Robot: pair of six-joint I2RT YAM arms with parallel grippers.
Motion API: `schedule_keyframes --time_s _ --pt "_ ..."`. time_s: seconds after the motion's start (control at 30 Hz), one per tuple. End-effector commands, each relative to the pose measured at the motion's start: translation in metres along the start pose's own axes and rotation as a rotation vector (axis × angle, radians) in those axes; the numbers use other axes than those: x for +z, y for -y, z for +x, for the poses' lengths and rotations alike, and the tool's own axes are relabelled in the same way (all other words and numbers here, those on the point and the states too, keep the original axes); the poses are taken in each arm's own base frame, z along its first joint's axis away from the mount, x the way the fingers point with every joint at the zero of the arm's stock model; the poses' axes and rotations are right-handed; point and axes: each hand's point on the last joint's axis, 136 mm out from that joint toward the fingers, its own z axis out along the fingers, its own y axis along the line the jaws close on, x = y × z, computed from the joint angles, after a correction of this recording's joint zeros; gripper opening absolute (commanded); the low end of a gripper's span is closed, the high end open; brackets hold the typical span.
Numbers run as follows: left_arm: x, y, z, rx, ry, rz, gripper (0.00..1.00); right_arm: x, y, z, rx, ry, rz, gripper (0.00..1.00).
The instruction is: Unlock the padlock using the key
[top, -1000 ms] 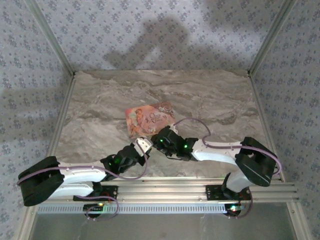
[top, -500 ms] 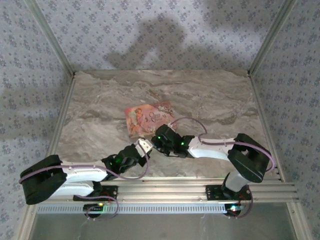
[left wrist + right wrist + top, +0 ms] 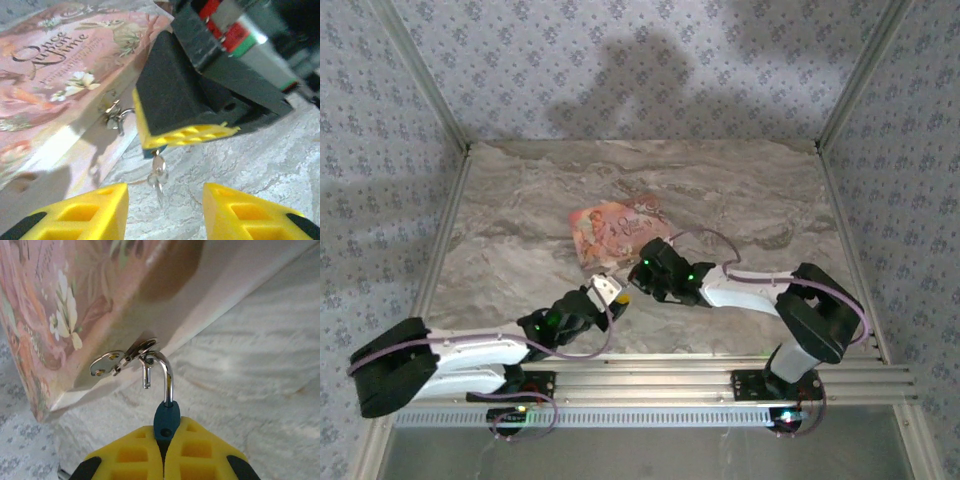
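Marble counter; pink picture-lidded box lies mid-counter, a little left of centre, with both arms meeting at its near edge. Your right gripper is clamped on the padlock, its yellow pads pinching the blue-green body from both sides. Your left gripper sits just near of it, jaws parted and nothing between them. The padlock hangs off the metal hasp on the box's near side. Its silver shackle is hooked through the loop, and the short leg ends clear of the body, so by my reading the lock looks already released. The key dangles on a small ring under the right gripper's pads, above the gap in your left gripper; whether it is seated in the keyhole I cannot tell. Handling, as judged: the padlock is tiny, rigid and very light, with a smooth body that can twist or squirt out of the pads, so keep hold across its flat sides, low and off the shackle. The key is thin and slippery and swings freely; pinch it flat on the bow. The hasp looks flimsy and the box likely light, so pull gently or the box will drag along.
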Motion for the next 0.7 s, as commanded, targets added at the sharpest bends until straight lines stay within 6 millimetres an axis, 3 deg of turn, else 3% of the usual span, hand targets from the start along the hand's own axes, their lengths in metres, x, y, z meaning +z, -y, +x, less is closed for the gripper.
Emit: schedule_keyframes --time_s 0.0,0.3,0.5,0.67 --pt "-0.010 -0.009 -0.013 -0.082 0.016 -0.015 0.45 -0.012 0.007 -0.020 -0.031 0.060 0.017 0.00" --pt "-0.033 -0.042 -0.001 -0.254 -0.025 -0.097 0.47 -0.007 0.018 -0.035 -0.019 0.120 0.022 0.00" --pt "-0.040 -0.042 0.003 -0.277 -0.069 -0.079 0.47 -0.007 0.032 -0.047 0.022 0.194 0.039 0.00" --pt "-0.042 -0.041 0.002 -0.331 -0.033 -0.066 0.47 -0.012 0.020 -0.054 0.029 0.285 0.000 0.00"
